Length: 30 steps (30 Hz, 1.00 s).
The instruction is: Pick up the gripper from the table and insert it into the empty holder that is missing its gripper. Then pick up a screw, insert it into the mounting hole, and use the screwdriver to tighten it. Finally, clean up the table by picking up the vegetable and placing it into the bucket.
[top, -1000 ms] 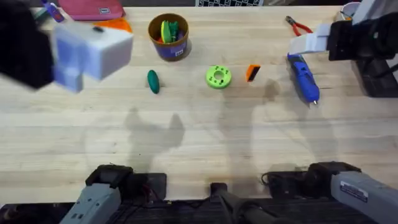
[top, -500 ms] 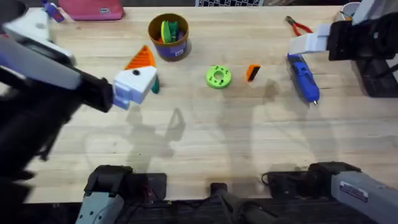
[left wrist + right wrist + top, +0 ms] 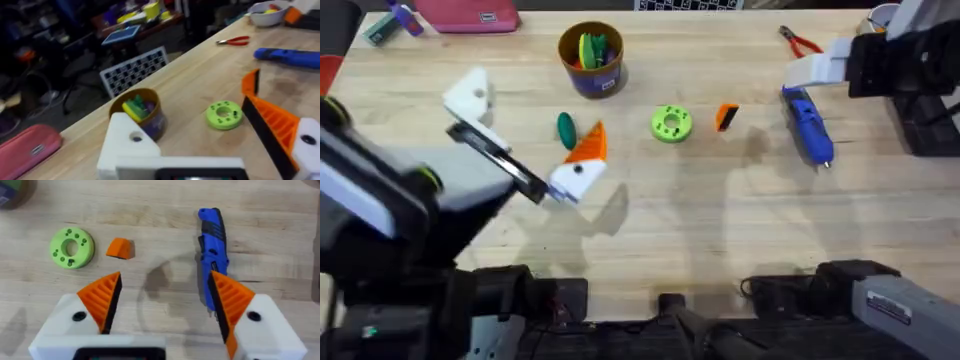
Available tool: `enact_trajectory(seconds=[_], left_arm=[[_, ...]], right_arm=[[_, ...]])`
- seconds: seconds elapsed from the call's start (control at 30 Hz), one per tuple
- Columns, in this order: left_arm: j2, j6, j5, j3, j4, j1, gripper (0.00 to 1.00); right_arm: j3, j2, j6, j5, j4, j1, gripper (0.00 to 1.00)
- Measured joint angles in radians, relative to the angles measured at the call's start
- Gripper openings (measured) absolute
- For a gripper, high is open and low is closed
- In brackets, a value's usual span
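The left gripper [image 3: 525, 140] hangs over the left-centre of the wooden counter [image 3: 720, 230], spread wide and holding nothing. One white blocky holder [image 3: 470, 92] is bare, the other has its orange pad. The small orange ridged wedge finger [image 3: 726, 116] lies upper-centre, between the light green disc [image 3: 671, 123] and the blue pen-shaped screwdriver [image 3: 807, 125]. The dark green toy cucumber [image 3: 565, 128] sits below the blue-purple bucket [image 3: 591, 59]. The right gripper [image 3: 162, 305] is wide open and empty at the upper right.
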Motion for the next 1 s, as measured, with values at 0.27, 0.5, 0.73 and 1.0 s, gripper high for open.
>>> enact_trajectory(seconds=[0.27,0.5,0.73,1.0], left_arm=[[-0.13,0.0,0.245,-0.185,0.151,-0.005,0.985],[-0.223,-0.035,0.349,-0.253,0.189,-0.086,0.985],[-0.226,-0.117,0.373,-0.31,0.314,-0.113,0.985],[-0.226,-0.221,0.379,-0.332,0.354,-0.111,0.985]], right_arm=[[0.0,0.0,0.0,0.0,0.0,0.0,0.994],[0.0,0.0,0.0,0.0,0.0,0.0,0.994],[0.0,0.0,0.0,0.0,0.0,0.0,0.994],[0.0,0.0,0.0,0.0,0.0,0.0,0.993]])
